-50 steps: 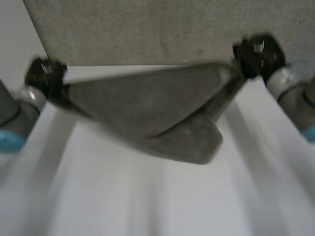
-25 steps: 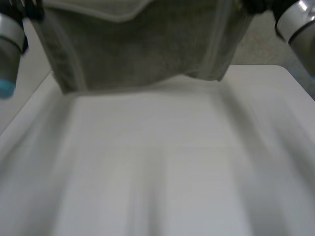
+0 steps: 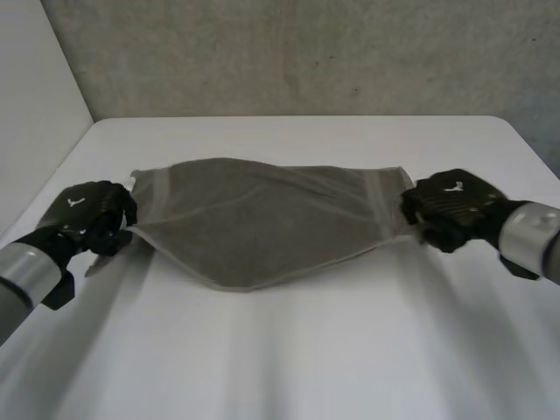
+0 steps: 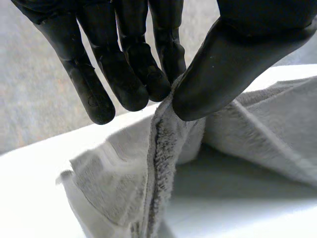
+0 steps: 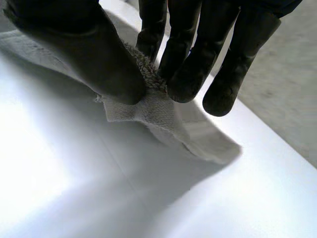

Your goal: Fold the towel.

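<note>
A grey towel (image 3: 262, 219) hangs stretched between my two hands, low over the white table (image 3: 289, 350), its middle sagging down to the tabletop. My left hand (image 3: 87, 214) pinches the towel's left corner. In the left wrist view the towel's edge (image 4: 163, 148) is caught between the thumb (image 4: 233, 59) and the fingers (image 4: 124, 64). My right hand (image 3: 451, 208) pinches the towel's right corner. In the right wrist view that corner (image 5: 156, 106) is squeezed between the thumb (image 5: 94, 54) and the fingers (image 5: 190, 74), and the cloth trails onto the table.
The table's far edge (image 3: 297, 117) meets a grey carpeted floor (image 3: 306, 52). A pale wall (image 3: 31, 96) stands at the left. Bare tabletop lies in front of the towel.
Both hands have come down and towards me with the towel, from raised high at the far side to low over the table. The towel now sags onto the tabletop.
</note>
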